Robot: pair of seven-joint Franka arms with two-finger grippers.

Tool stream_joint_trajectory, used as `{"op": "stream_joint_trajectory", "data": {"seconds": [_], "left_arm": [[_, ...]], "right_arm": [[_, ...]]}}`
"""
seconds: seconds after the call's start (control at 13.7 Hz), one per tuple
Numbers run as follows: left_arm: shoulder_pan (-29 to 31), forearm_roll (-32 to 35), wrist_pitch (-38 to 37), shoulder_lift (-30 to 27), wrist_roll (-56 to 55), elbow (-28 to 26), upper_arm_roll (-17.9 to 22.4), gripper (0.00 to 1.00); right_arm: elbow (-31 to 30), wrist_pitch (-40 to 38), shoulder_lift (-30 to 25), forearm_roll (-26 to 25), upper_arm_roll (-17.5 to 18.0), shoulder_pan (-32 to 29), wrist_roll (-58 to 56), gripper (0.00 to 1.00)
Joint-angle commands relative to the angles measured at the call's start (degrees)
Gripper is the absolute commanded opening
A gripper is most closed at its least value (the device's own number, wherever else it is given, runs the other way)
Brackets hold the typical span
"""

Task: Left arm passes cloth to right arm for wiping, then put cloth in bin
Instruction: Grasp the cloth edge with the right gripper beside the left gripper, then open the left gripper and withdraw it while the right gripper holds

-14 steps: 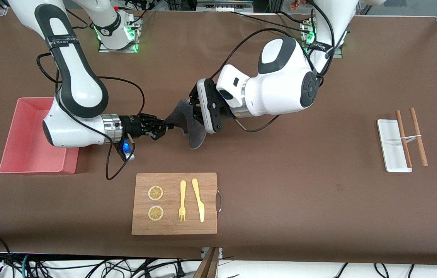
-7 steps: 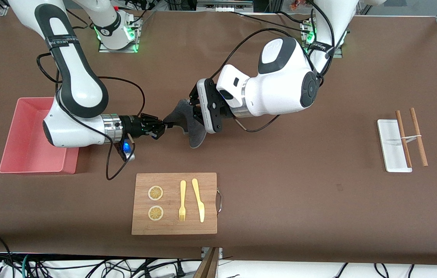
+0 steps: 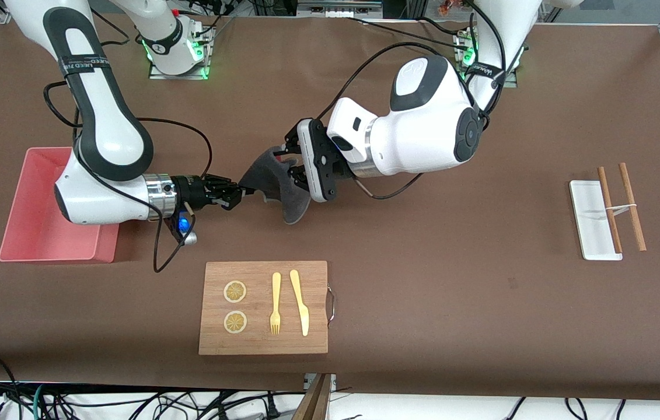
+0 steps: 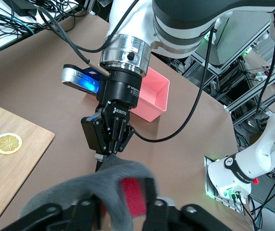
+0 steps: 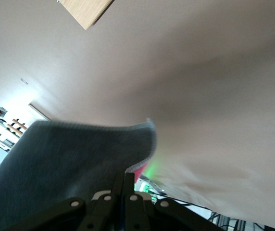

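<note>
The soft dark-grey fabric cloth [image 3: 274, 184] hangs in the air over the middle of the brown desk [image 3: 423, 291], stretched between both grippers. The right arm's slim black gripper [image 3: 240, 192] is clenched on one corner of it. The left arm's black gripper on its white boxy plate [image 3: 293, 166] has its fingers parted, with the cloth draped across them. The pink rectangular plastic bin [image 3: 26, 233] sits at the right arm's end of the desk. A wooden cutting board [image 3: 259, 344] lies near the desk's front edge.

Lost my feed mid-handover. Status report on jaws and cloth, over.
Right gripper jaws shut on cloth edge, in the air. Left gripper jaws parted, cloth draped between them. Bin at right arm's end, path unobstructed.
</note>
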Motion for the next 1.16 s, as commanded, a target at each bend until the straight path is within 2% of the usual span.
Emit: {"op": "stream_joint_trajectory", "data": {"seconds": [0.0,0.15,0.36,0.51,0.66,0.8,0.95,1.09], "left_arm": [[0.06,-1.99,0.42,-1.36,-0.2,-1.24,0.31,1.0],[0.06,-1.99,0.42,-1.36,-0.2,-1.24,0.31,1.0],[0.15,-1.99,0.33,-1.44,-0.29,-1.16,0.31,1.0],[0.32,-1.82,0.07,-1.97,-0.99,-1.16,0.4,1.0],[1.55,-0.77,-0.19,-3.46,-1.25,-1.42,1.01,1.0],[3.92,2.73,-0.89,-5.21,-1.34,-2.47,1.01,1.0],[7.07,7.47,-5.7,-6.71,-1.25,-3.7,1.1,1.0],[10.33,13.1,-11.94,-7.5,-0.99,-3.79,0.93,1.0]], "right_arm": [[-0.18,-1.0,-1.47,-4.06,0.2,-0.46,-1.08,0.0],[-0.01,-1.35,-1.56,-5.91,0.2,-0.46,-1.08,0.0],[1.66,-2.67,-1.38,-13.2,0.2,-0.46,-1.25,0.0],[0.62,-2.67,-0.51,-15.41,0.37,-0.2,-1.52,0.0],[-0.35,-2.41,0.89,-20.05,0.28,-0.11,-1.69,0.0],[-0.8,-2.32,2.39,-25.67,0.2,-0.29,-2.39,0.0],[-1.15,-2.32,2.75,-31.73,-0.41,-0.46,-3.27,0.0],[-1.58,-2.67,2.92,-35.36,-3.48,-0.46,-8.69,0.0]]}}
